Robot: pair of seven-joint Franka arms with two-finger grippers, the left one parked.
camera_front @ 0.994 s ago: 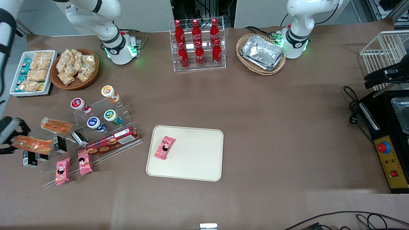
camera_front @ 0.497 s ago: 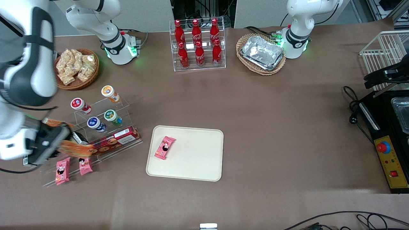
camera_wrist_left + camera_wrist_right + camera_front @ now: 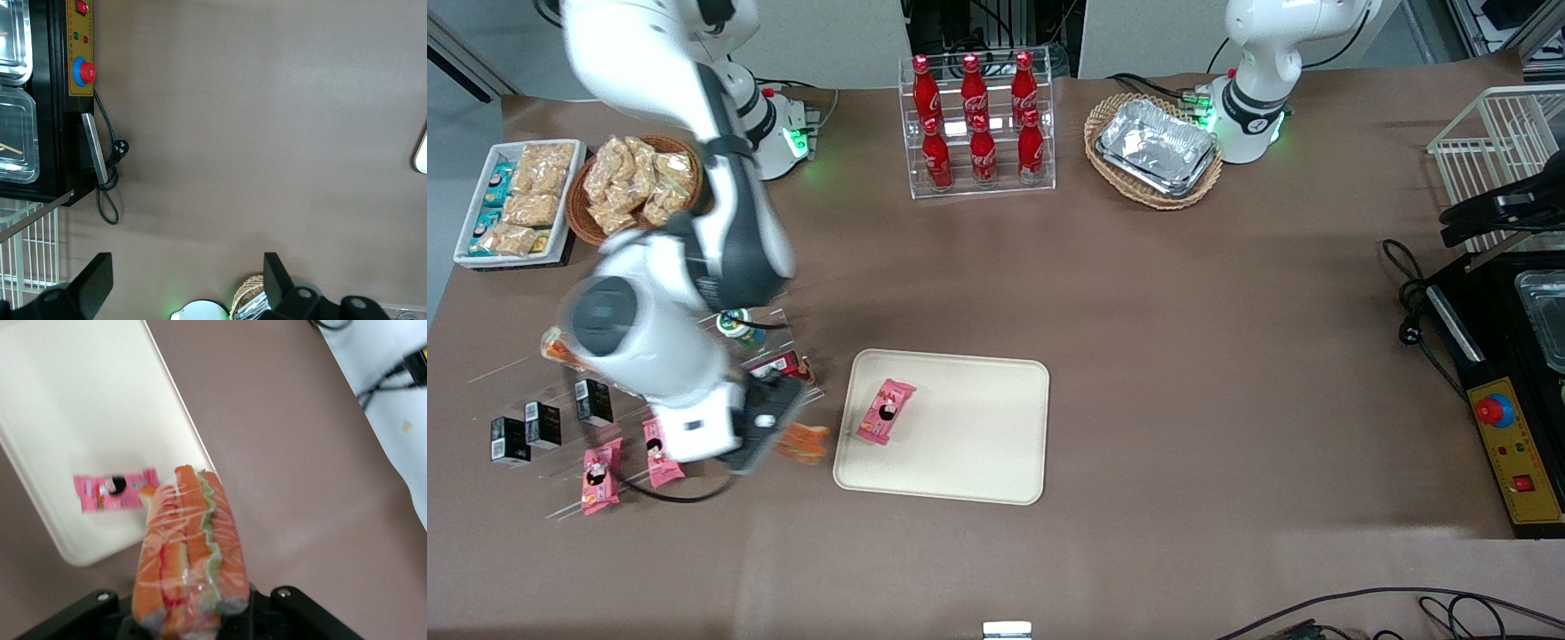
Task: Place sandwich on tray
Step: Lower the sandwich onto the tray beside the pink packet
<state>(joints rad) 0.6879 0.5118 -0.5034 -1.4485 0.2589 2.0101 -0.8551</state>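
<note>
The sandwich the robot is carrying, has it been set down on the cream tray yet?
No: the sandwich is held in the gripper, just short of the tray, which carries only a pink snack packet.

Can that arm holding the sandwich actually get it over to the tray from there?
Probably yes. The gripper holds the sandwich just beside the tray, with nothing between; only a pink snack packet lies on it.

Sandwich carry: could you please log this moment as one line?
phase: transport | gripper: shut on sandwich, beside tray | tray holds pink packet
</note>
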